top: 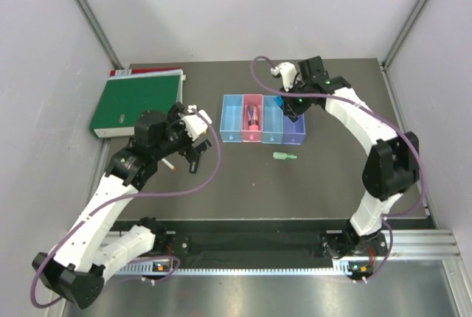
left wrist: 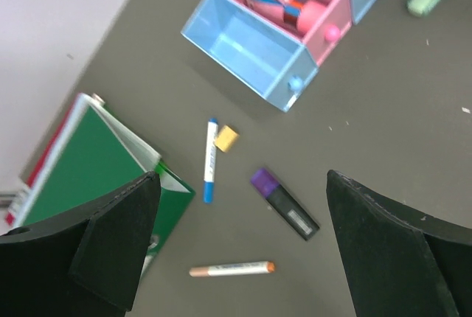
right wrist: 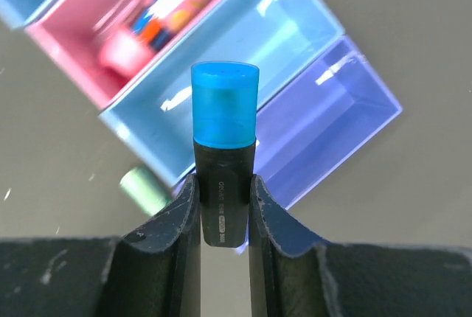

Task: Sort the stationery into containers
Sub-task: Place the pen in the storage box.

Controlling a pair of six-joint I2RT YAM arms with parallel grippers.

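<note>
Grey tabletop (right wrist: 413, 22) beneath a stubby black marker (right wrist: 224, 155), blue-capped.

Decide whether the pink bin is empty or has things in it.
Not empty. In the left wrist view the pink bin holds several colourful items; the light blue bin at the row's end is bare.

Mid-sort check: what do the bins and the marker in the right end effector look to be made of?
The bins look like glossy, slightly translucent plastic; bright glints run along their walls. The marker has a smooth black barrel with small print, likely plastic, and a semi-translucent blue cap, probably plastic too.
</note>
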